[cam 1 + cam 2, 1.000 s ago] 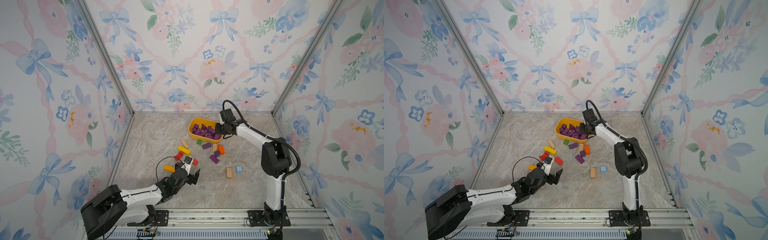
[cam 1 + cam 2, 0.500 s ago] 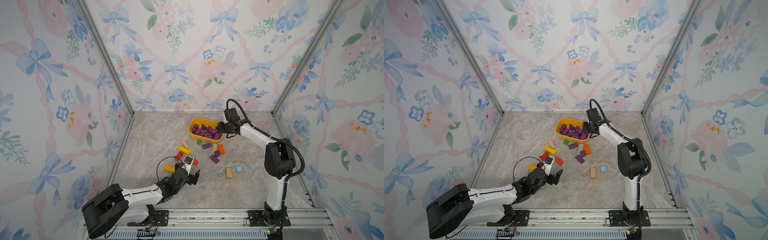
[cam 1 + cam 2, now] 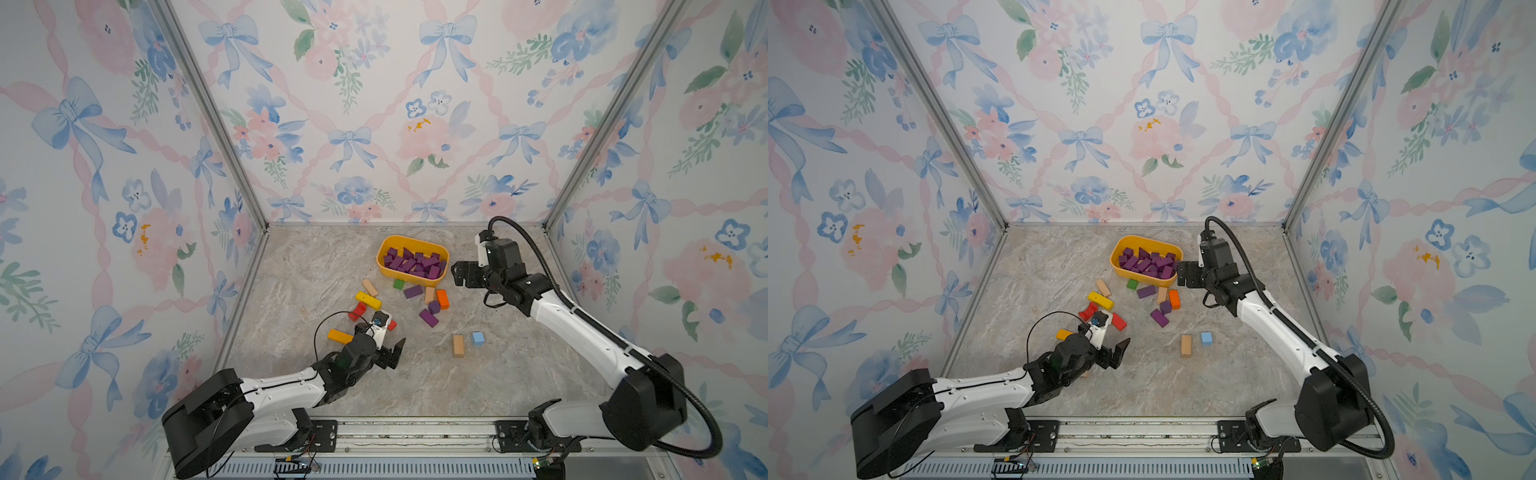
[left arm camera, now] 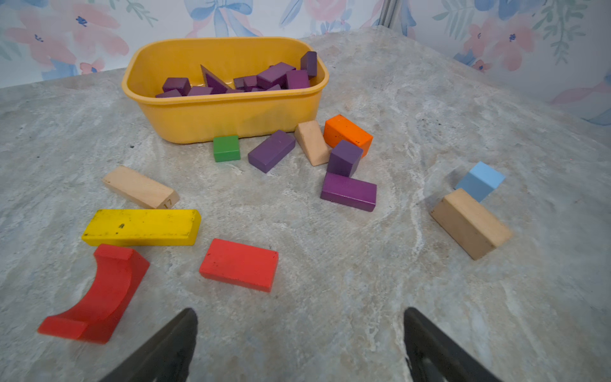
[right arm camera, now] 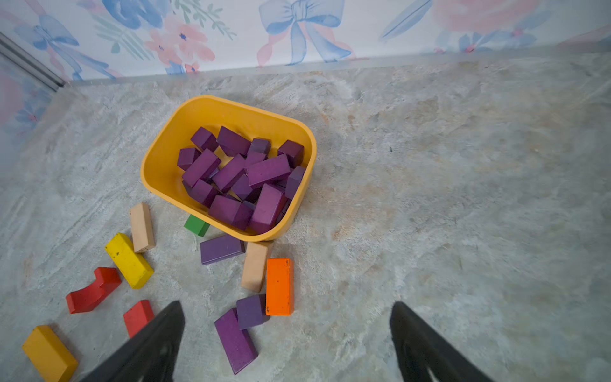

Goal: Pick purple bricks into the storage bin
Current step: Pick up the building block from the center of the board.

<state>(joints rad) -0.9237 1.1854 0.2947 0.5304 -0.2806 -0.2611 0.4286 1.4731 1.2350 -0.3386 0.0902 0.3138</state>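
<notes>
Purple bricks crowd the storage bin; left tool, right tool gape, seemingly empty.

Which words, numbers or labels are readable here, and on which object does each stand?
"17": end face of the tan wooden bar beside the yellow bar, left wrist view.
Too small to read in both top views.
No other text is visible.

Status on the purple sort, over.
Left tool open, empty. Right tool open, empty, by bin. Three purple bricks on table outside bin. Orange block and tan block crowd two of them.
</notes>
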